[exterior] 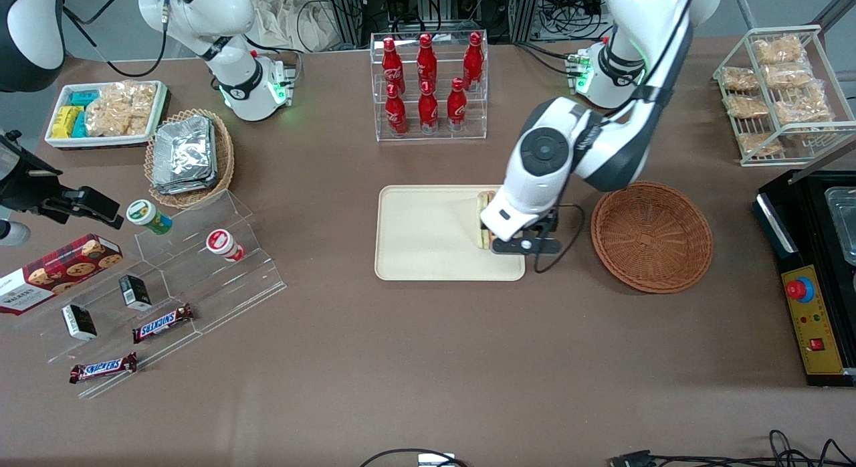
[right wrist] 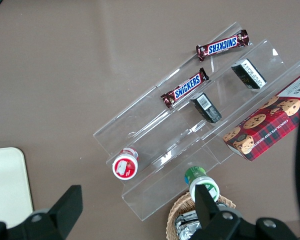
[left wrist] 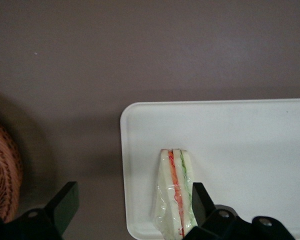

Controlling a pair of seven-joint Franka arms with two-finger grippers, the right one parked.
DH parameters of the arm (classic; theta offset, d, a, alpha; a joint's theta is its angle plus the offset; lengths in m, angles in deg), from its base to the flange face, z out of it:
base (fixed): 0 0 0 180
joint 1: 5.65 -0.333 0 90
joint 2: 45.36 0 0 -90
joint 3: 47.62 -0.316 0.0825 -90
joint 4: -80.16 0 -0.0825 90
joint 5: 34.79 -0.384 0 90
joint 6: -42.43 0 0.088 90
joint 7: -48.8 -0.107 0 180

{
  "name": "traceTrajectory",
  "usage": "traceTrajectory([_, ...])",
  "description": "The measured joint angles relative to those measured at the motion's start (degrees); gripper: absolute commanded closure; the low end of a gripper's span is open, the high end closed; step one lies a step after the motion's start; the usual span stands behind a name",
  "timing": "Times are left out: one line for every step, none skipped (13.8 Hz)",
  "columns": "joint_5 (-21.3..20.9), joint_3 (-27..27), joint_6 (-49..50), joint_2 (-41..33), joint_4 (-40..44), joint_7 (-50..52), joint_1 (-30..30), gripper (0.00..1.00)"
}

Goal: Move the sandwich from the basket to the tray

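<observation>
The sandwich (exterior: pixel 482 219) (left wrist: pixel 172 195), a clear-wrapped white wedge with red and green layers, lies on the cream tray (exterior: pixel 428 253) (left wrist: pixel 250 140) at the tray's end closest to the basket. My left gripper (exterior: pixel 500 243) (left wrist: pixel 134 205) hangs well above that end of the tray and is open. One finger (left wrist: pixel 202 200) is well above the sandwich; the other finger (left wrist: pixel 65 202) is over the brown table off the tray. The reddish-brown wicker basket (exterior: pixel 652 236) (left wrist: pixel 2 175) stands beside the tray toward the working arm's end, with nothing in it.
A clear rack of red bottles (exterior: pixel 428 85) stands farther from the front camera than the tray. Toward the parked arm's end are a tan basket of foil packets (exterior: pixel 189 156) and an acrylic stand with snack bars (exterior: pixel 164 323). A wire snack rack (exterior: pixel 779 85) and a black control box (exterior: pixel 812 320) sit at the working arm's end.
</observation>
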Motion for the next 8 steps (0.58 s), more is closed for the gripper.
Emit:
traceTrajectory([0.0,-0.1,0.9,-1.3,0.1,0.0,-1.9,0.0])
traceTrajectory([-0.1,-0.1,1.7,-2.7,0.1,0.0,-3.8,0.0])
traceTrajectory([-0.4,-0.1,2.7,-3.9,0.1,-0.1,-5.4,0.0])
traceTrajectory([-1.1,-0.2,4.0,-5.0,0.1,-0.1,-6.8,0.0])
traceTrajectory([-2.0,-0.2,5.0,-5.8,0.1,-0.3,-8.1,0.0])
traceTrajectory([-2.6,-0.2,5.9,-6.4,0.1,-1.3,-9.3,0.0])
traceTrajectory([-2.8,-0.2,7.1,-7.1,0.1,-3.2,-10.7,0.0])
traceTrajectory([-2.8,-0.2,8.4,-8.0,0.1,-5.6,-12.2,0.0])
